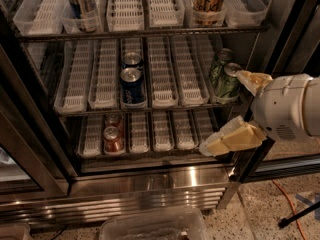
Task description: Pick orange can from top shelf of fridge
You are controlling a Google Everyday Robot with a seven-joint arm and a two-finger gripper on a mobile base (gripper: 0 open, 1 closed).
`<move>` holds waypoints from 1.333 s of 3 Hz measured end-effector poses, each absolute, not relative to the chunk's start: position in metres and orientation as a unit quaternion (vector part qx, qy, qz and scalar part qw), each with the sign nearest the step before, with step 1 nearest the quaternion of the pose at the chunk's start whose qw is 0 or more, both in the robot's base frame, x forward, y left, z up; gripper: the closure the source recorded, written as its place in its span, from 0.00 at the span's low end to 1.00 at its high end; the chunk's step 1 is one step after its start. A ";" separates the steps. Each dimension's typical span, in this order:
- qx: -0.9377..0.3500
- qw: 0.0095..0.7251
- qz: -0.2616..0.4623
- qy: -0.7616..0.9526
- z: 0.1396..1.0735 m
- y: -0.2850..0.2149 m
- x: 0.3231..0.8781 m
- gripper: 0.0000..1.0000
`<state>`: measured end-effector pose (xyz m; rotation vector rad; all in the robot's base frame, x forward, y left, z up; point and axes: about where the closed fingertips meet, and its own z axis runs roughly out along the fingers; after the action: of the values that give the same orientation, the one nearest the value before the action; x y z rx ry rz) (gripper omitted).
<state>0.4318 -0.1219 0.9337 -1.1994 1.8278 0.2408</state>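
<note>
The orange can (207,1) stands in a white tray at the right of the top shelf (150,32) of the fridge (150,184); its top is cut off by the picture's edge. My gripper (221,111) is at the right, in front of the middle and lower shelves, well below the orange can. Its two tan fingers (231,138) are spread apart and hold nothing. The upper finger lies just by a green can (225,81).
A tall slim silver-blue can (82,4) stands at the left of the top shelf. Two blue cans (132,86) are on the middle shelf, red cans (113,138) on the lower one. A clear plastic bin (155,226) and an orange cable (287,199) lie on the floor.
</note>
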 end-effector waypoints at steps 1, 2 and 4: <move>-0.486 0.455 0.097 0.740 0.935 -0.122 0.432 0.00; -0.460 0.471 0.108 0.744 0.936 -0.121 0.435 0.00; -0.297 0.577 0.122 0.751 0.927 -0.125 0.455 0.00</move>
<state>0.4550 -0.1255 0.9273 -0.6964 1.7584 0.2848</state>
